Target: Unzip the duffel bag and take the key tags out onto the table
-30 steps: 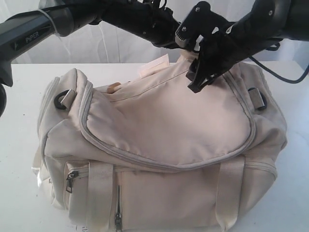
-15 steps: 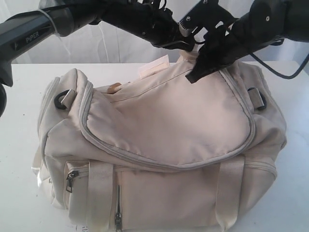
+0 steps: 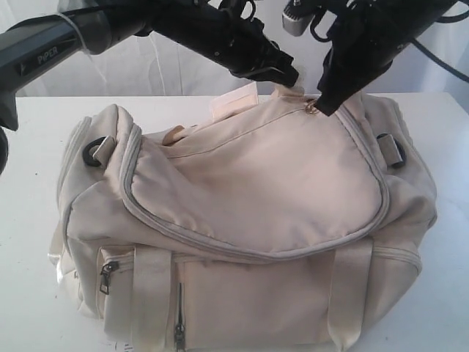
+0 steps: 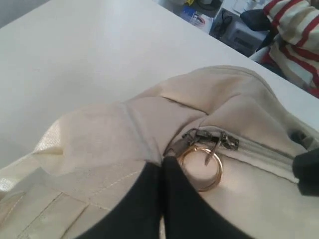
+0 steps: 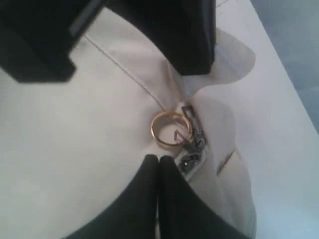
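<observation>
Now the fingers (image 5: 145, 186) of the right gripper (image 5: 158, 160), newly shut yet seemingly empty, sit beside the gold ring (image 5: 154, 129) at one o'clock on the zipped cream fabric duffel bag (image 3: 256, 191).

Exterior camera faces the cream fabric duffel bag (image 3: 249, 205) from above-front; both close wrist cameras share its gold zipper ring (image 4: 200, 168), one o'clock.
</observation>
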Tool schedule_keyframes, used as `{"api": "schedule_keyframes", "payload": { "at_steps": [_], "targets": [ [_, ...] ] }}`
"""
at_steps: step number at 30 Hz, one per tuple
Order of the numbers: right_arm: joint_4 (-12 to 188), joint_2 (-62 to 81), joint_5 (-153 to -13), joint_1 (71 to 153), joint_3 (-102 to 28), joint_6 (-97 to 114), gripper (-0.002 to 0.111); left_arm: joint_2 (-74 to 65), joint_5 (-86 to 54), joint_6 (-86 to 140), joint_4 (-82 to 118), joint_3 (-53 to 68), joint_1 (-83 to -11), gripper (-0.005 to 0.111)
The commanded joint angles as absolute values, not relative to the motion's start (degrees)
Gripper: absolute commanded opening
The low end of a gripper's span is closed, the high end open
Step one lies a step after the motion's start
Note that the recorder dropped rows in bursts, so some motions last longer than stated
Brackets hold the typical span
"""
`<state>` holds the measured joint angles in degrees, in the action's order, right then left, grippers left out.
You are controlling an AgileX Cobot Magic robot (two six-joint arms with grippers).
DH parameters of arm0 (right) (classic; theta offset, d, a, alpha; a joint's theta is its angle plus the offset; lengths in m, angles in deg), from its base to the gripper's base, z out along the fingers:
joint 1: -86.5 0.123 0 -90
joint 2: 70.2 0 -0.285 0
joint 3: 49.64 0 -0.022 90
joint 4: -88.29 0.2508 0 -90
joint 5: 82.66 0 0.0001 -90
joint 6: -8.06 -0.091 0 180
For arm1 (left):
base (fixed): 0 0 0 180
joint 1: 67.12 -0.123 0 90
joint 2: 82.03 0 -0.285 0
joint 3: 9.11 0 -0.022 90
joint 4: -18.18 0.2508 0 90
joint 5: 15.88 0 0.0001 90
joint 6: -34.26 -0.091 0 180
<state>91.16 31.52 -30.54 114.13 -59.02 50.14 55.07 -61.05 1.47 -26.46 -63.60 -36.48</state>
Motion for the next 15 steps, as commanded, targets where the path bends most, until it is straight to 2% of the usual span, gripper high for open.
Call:
{"api": "schedule_keyframes", "payload": {
  "at_steps": [1,2,6,7,15],
  "targets": [
    [95.5,31.3,-29.8,113.9,-61.3,51.5,0.012,51.5,-65.6,0.8,-30.6,-64.6,-36.2,0.000],
    [95.5,31.6,-29.4,113.9,-61.8,51.5,0.018,51.1,-66.0,0.8,-30.6,-64.6,-36.2,0.000],
    [95.6,33.2,-29.4,113.9,-62.5,51.3,0.056,50.3,-67.1,-0.6,-30.8,-64.6,-36.2,0.000],
    [95.6,33.7,-29.8,113.9,-62.5,51.5,0.060,50.2,-67.4,-0.8,-31.0,-64.6,-36.2,0.000],
    [95.6,37.4,-33.2,113.9,-62.5,51.7,0.057,48.7,-67.6,-2.0,-31.7,-64.6,-36.2,0.000]
  ]
}}
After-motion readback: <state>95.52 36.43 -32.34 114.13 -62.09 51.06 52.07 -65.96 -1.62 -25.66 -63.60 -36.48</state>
